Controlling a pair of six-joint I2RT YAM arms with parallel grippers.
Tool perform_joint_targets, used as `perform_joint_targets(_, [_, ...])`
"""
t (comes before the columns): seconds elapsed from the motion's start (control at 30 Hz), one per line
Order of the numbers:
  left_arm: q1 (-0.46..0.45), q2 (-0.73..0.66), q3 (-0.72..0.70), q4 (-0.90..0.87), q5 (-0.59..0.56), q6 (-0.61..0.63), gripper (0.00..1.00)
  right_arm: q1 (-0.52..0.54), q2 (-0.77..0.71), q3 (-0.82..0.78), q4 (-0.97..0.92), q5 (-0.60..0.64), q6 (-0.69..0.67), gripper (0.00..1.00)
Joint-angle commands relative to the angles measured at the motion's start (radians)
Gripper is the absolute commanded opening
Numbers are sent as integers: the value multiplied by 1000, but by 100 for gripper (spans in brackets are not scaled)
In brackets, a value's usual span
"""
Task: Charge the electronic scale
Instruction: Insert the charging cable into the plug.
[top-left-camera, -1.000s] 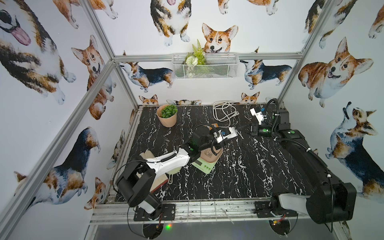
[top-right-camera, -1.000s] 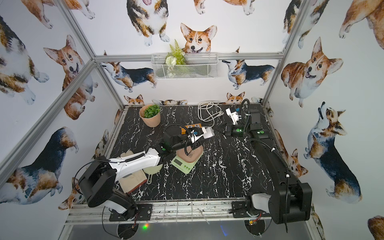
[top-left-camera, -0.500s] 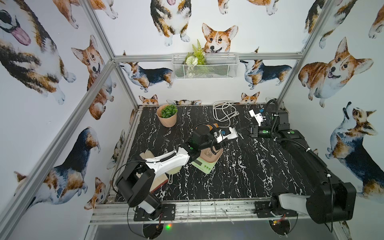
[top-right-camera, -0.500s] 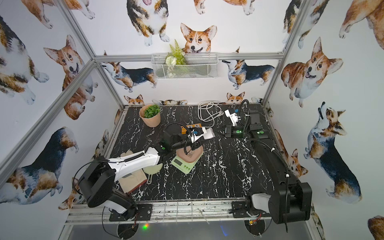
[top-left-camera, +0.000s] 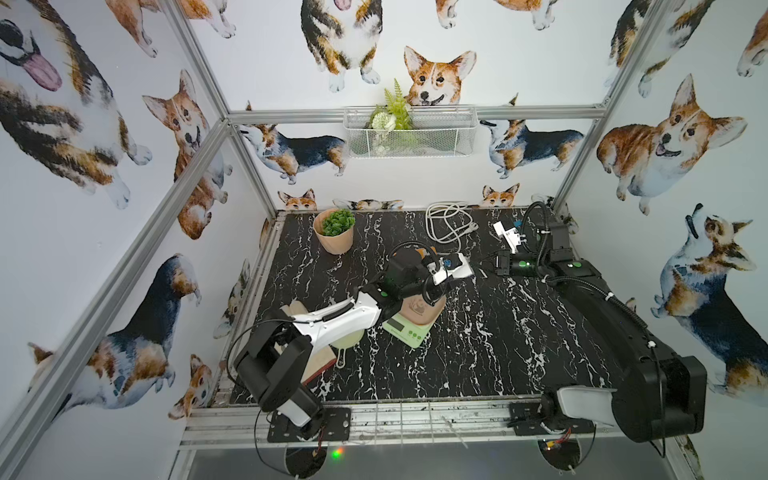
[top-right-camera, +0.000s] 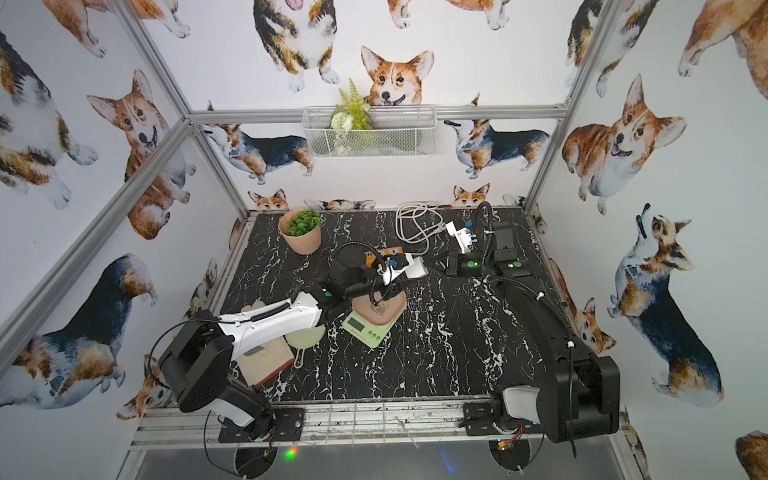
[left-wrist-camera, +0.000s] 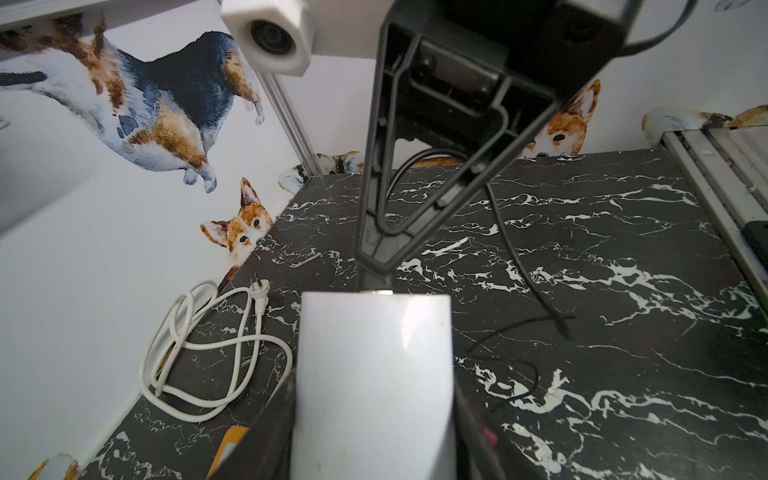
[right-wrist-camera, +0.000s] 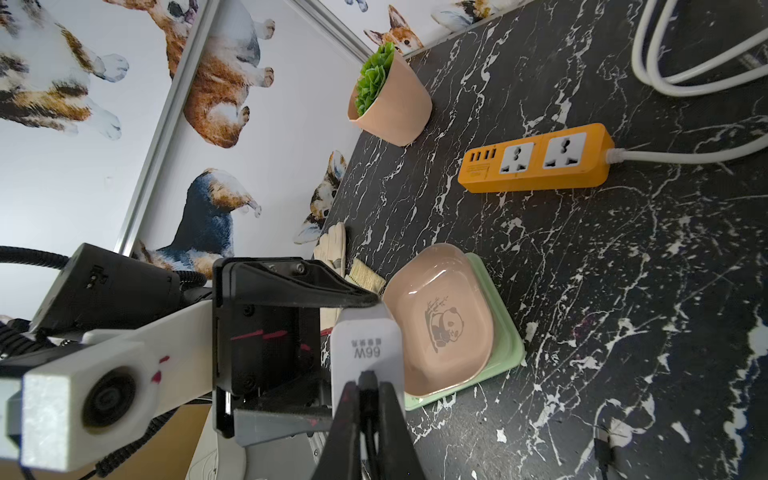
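Glossy rounded-square pink tray (right-wrist-camera: 440, 291) tops the flat pale-green electronic scale (top-left-camera: 409, 330).

Top views overlook table (top-left-camera: 478, 353); wrist views close.

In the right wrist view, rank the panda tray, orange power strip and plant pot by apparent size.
1. Panda tray, though it sits nearest the camera.
2. Orange power strip.
3. Plant pot, close behind the strip.
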Motion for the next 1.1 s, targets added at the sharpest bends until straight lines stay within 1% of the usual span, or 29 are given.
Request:
perform_joint_targets(0.0, [0, -6, 6, 205, -8, -12, 0, 13, 0, -18, -4, -44, 39, 0])
perform_joint_targets(0.2, [0, -9, 8, 236, -14, -35, 0, 28, 7, -31, 33, -34, 68, 0])
perform_joint_targets(0.33, [0, 1, 24, 214, 0, -32, 0, 40, 9, -32, 49, -32, 77, 0])
perform_joint_targets(0.5, [0, -6, 12, 198, 14, -5, 0, 42, 15, -14, 4, -34, 39, 0])
perform_joint_targets(0.6, [1, -12, 5, 184, 11, 6, 0, 43, 21, 16, -55, -34, -4, 1])
perform_joint_targets(0.63, [1, -13, 3, 178, 13, 6, 0, 41, 22, 24, -63, -35, -8, 6])
perform_joint_targets(0.67, [1, -13, -2, 178, 14, 7, 0, 38, 22, 32, -67, -40, -11, 15])
perform_joint_targets(0.8, [2, -21, -27, 188, 1, 9, 0, 15, 4, 40, -55, -62, -9, 56])
perform_joint_targets(0.87, [4, -21, -31, 188, -2, 11, 0, 7, -6, 40, -53, -71, -10, 68])
perform_joint_targets(0.93, [7, -20, -34, 188, -1, 11, 0, 7, -16, 37, -52, -77, -12, 74])
perform_joint_targets(1.07, [7, -15, -35, 196, 4, 7, 0, 7, -14, 32, -28, -89, 0, 76])
